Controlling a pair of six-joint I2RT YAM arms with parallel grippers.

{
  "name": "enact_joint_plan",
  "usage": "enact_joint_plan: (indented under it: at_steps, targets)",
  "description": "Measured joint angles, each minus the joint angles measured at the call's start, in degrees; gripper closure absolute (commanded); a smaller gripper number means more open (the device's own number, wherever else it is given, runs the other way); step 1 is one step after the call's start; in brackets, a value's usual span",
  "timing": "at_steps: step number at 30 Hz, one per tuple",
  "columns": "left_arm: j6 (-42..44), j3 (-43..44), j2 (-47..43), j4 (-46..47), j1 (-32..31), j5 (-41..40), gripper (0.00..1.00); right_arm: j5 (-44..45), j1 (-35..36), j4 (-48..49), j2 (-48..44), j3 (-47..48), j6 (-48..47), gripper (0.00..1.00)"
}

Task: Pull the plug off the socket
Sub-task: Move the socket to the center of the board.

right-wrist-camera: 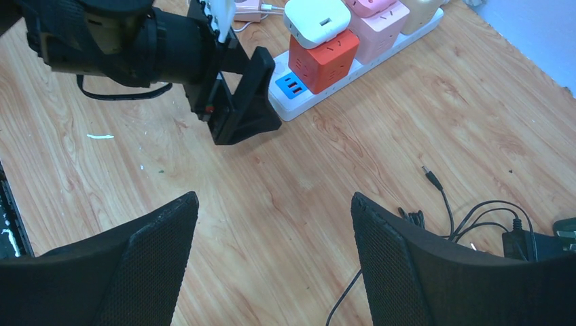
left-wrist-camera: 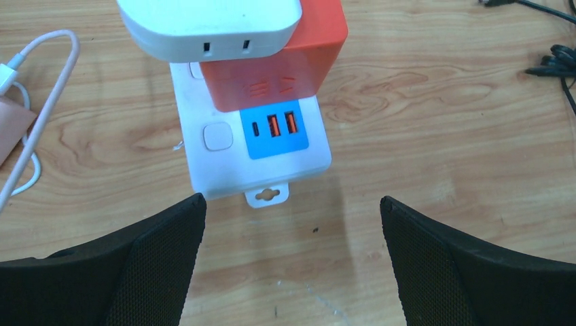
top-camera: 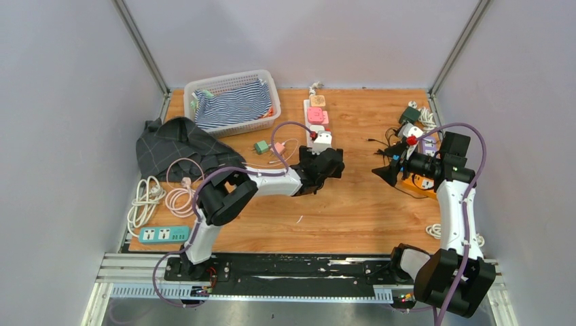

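While hovering with left jaws released and right jaws likewise empty, could drag the unpinned power strip (left-wrist-camera: 299, 164) up when pulling the white plug (left-wrist-camera: 204, 20), at twelve o'clock atop the orange cube (left-wrist-camera: 289, 61).

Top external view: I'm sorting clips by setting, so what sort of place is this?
Probably a robot lab test cell, not a home: plain grey partition walls enclose a wooden tabletop, a metal mounting rail runs along its near edge, and a white power strip lies out as a prop.
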Motion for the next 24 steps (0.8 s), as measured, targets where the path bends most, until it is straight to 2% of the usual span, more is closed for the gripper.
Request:
enact_joint_plan:
  at_steps: [10,24]
  targets:
    - [-2.8,2.3,3.0,0.0,0.0,-7.5,0.00,0.0,0.0,-0.1,0.1,0.0,-0.3,0.16]
    - [-5.5,8.9,7.4,0.6,2.4,-5.8,0.00,0.0,0.0,-0.9,0.0,0.0,-0.4,0.15]
